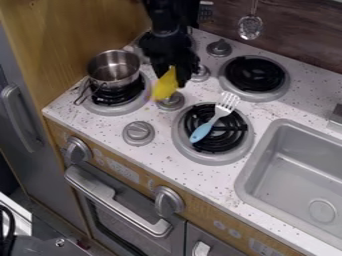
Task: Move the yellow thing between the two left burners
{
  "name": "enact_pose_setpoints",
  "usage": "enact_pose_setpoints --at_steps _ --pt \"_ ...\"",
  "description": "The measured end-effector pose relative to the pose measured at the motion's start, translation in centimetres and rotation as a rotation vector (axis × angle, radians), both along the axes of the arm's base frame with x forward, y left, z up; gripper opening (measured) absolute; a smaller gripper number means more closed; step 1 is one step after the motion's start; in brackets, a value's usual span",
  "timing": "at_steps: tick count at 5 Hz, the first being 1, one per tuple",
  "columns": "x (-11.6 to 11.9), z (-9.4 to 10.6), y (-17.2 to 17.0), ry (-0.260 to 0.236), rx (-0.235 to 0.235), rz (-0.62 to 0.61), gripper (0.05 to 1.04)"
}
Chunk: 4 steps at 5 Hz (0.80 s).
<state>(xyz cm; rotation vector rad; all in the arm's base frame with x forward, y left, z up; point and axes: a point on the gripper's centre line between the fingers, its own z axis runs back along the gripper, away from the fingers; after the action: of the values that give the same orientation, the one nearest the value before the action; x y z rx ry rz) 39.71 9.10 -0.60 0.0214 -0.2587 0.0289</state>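
Note:
The black gripper [172, 72] hangs down from the top edge over the stove, left of centre. Its fingers are shut on a yellow thing [165, 86], whose upper end is partly hidden by them. The yellow thing's lower end hangs just above and beside a grey knob [172, 102], right of the left front burner [120, 109]. Behind the arm, the left back burner is mostly hidden.
A metal pot [114, 71] is on the left front burner. A fork with a blue handle [202, 131] lies across the right front burner [212, 157]. The right back burner [254, 74] holds nothing. A grey sink [255, 165] is at the right.

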Motion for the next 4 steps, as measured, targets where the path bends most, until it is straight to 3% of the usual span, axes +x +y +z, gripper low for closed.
enact_pose_setpoints --at_steps 2,4 --pt "3.3 -2.4 1.1 0.018 -0.033 0.056 0.611" --pt "5.5 -3.2 2.1 0.049 -0.03 0.077 0.607"
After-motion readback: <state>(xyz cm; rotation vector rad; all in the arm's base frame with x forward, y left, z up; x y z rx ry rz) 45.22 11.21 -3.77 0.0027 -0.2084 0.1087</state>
